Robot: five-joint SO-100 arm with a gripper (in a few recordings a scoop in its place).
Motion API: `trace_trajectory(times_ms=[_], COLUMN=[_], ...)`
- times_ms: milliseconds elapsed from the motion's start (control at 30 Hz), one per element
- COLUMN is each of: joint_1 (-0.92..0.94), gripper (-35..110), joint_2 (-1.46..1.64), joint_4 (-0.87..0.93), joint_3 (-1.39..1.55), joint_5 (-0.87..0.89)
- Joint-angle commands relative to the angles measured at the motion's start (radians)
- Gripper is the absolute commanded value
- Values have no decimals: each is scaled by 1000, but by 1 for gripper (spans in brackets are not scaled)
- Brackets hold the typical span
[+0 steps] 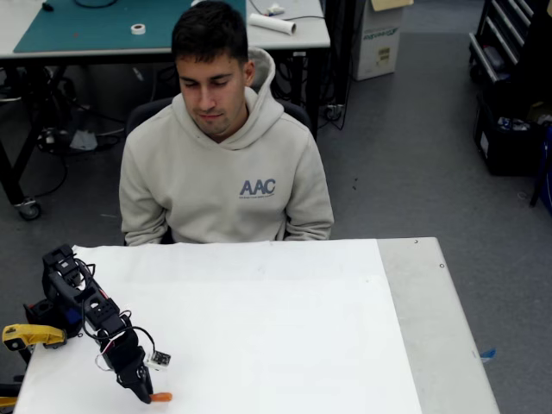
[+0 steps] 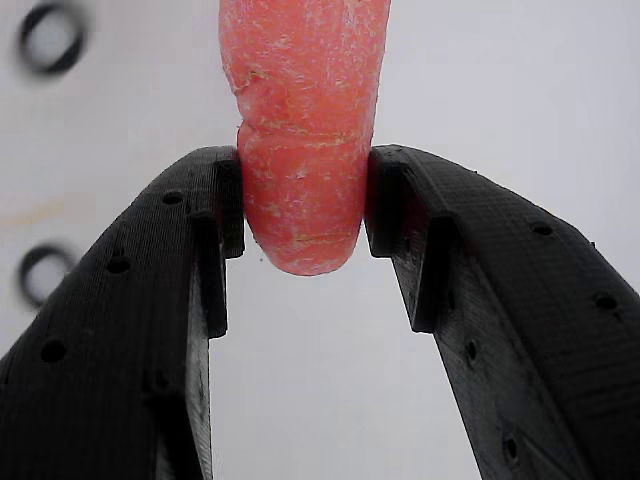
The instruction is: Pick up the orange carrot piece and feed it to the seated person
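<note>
The orange carrot piece (image 1: 161, 398) lies low on the white sheet near the table's front left edge in the fixed view. My black gripper (image 1: 143, 393) points down at it from the left. In the wrist view the carrot piece (image 2: 300, 90) stands between the two black fingertips, and both press its sides, so my gripper (image 2: 303, 200) is shut on it. The seated person (image 1: 224, 172), in a beige hoodie with blue letters, sits behind the far edge of the table and looks down.
A yellow part (image 1: 30, 335) sticks out at the arm's base on the left. A white sheet (image 1: 259, 319) covers most of the table, with a grey strip (image 1: 440, 328) at the right. A desk with a teal mat (image 1: 95, 26) stands behind the person.
</note>
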Motion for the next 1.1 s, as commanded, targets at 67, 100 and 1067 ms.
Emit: trace_trajectory(times_ms=[67, 100, 1067], joint_1=[-61, -78, -813], gripper=[-3, -3, -3], joint_2=[52, 52, 32], joint_4=[2, 2, 2], joint_3=[-272, -308, -1229], joint_5=[-15, -15, -20])
